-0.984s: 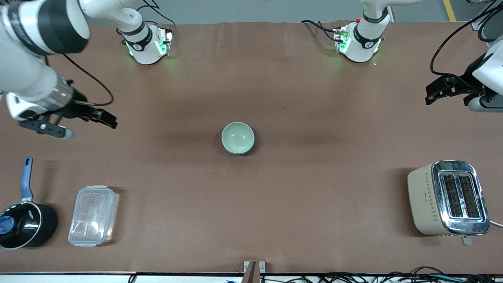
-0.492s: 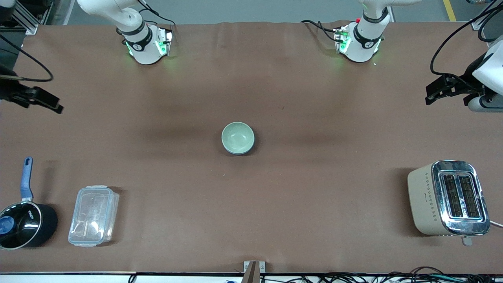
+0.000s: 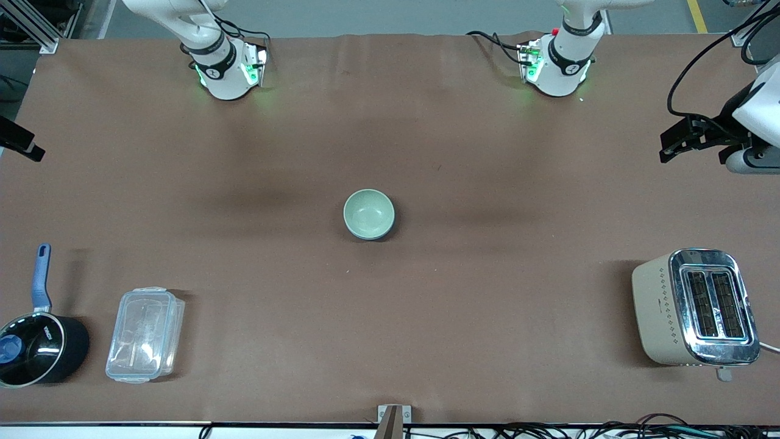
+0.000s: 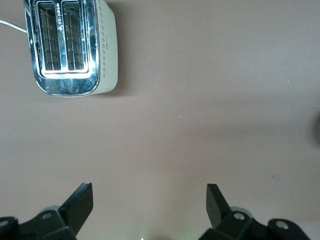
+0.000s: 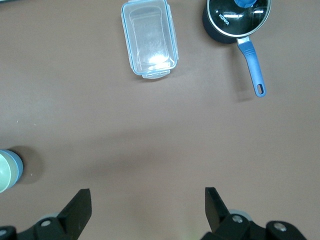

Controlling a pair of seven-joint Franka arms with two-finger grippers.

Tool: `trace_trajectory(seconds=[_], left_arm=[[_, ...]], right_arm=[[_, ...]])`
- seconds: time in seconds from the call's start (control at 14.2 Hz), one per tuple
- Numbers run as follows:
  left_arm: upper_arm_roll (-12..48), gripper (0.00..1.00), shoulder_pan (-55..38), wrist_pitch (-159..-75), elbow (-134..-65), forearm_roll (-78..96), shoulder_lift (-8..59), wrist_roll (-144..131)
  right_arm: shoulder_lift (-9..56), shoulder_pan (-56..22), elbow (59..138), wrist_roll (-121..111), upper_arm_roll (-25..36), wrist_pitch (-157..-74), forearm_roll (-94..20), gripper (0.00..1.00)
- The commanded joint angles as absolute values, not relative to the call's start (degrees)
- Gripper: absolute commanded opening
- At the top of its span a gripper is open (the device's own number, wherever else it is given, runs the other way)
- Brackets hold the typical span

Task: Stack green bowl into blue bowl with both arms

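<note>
The pale green bowl (image 3: pixel 368 213) sits nested in the blue bowl (image 3: pixel 390 228) at the middle of the table; only a thin blue edge shows round it. In the right wrist view the green bowl (image 5: pixel 4 174) lies inside the blue bowl (image 5: pixel 18 166) at the picture's edge. My right gripper (image 3: pixel 27 146) is up over the table's edge at the right arm's end; its fingers (image 5: pixel 79 205) stand wide apart and empty. My left gripper (image 3: pixel 670 145) hangs over the left arm's end, open and empty, with its fingers (image 4: pixel 82 200) over bare table.
A beige and chrome toaster (image 3: pixel 694 308) stands at the left arm's end, near the front camera. A clear plastic box (image 3: pixel 145 334) and a black saucepan with a blue handle (image 3: pixel 36 341) stand at the right arm's end.
My right arm has drawn back from over the table toward its own end, until only the gripper's tip shows. The left arm and the bowls have not moved.
</note>
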State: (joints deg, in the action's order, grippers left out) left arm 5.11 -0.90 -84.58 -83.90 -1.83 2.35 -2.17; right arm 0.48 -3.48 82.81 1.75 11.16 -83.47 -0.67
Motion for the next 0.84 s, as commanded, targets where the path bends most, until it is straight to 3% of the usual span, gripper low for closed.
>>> trace_trajectory(seconds=[0.0,0.35,0.77], left_arm=[[5.0,1.00,-1.2,-84.0,-83.8,-1.7,2.0,-1.3],[5.2,1.00,-1.1,-83.9,-83.8,-1.7,2.0,3.4],[5.2,1.00,-1.5,-83.9,-83.8,-1.3,2.2,2.7]], right_arm=[[0.8,-2.3,82.1,1.3,9.5,-82.3,-0.3,1.00],[0.7,0.3,82.0,2.3,5.4,-82.1,-0.4,1.00],[0.7,-0.3,82.0,2.3,5.6,-81.7,-0.4,1.00]])
